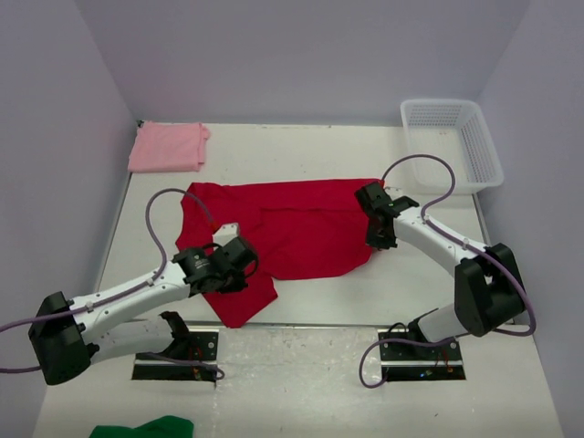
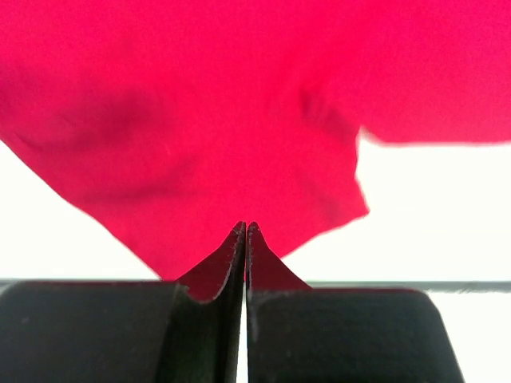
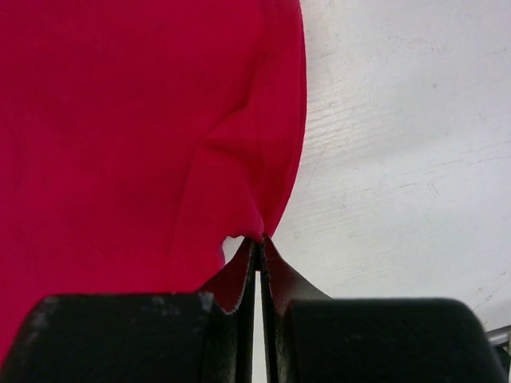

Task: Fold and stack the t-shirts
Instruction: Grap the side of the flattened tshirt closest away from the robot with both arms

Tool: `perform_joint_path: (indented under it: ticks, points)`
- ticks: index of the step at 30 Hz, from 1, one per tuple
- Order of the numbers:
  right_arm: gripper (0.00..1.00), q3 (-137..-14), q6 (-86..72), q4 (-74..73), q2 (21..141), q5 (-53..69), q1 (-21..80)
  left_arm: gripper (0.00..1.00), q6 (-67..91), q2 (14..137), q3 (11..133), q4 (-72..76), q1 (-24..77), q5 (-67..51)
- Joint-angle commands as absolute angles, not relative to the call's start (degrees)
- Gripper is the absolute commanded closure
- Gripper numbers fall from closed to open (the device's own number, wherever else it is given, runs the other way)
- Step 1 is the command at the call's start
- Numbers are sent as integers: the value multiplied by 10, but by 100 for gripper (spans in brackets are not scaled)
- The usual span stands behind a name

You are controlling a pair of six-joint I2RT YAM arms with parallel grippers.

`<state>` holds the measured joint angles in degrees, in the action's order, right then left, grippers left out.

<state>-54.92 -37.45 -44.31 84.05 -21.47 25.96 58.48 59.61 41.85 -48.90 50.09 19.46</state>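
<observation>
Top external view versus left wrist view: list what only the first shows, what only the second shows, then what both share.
Only top external: the folded pink t-shirt far left, the white basket far right, the green cloth at the near edge, and the right gripper at the right edge of the red t-shirt. Only left wrist: close up, the left gripper shut on nothing above that shirt. Both: the red t-shirt, the left gripper and the table.

Plain crimson t-shirt (image 1: 301,228) between black left claw (image 2: 246,231) and black right claw (image 3: 259,243). Pale pink t-shirt (image 1: 167,146) beyond left claw; white mesh basket (image 1: 452,141) beyond right claw. Off-white surface (image 1: 411,283); green cloth (image 1: 141,427) behind left claw.
</observation>
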Motion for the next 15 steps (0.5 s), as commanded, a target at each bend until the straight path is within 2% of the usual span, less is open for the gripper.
perform_joint_path:
  ticks: [1, 15]
  points:
    - [100, -547, -371, -425, 831, -210, 259, 100, 677, 615, 388, -514, 547, 192]
    - [100, -533, -367, -430, 807, -213, 262, 100, 683, 736, 332, -398, 569, 176]
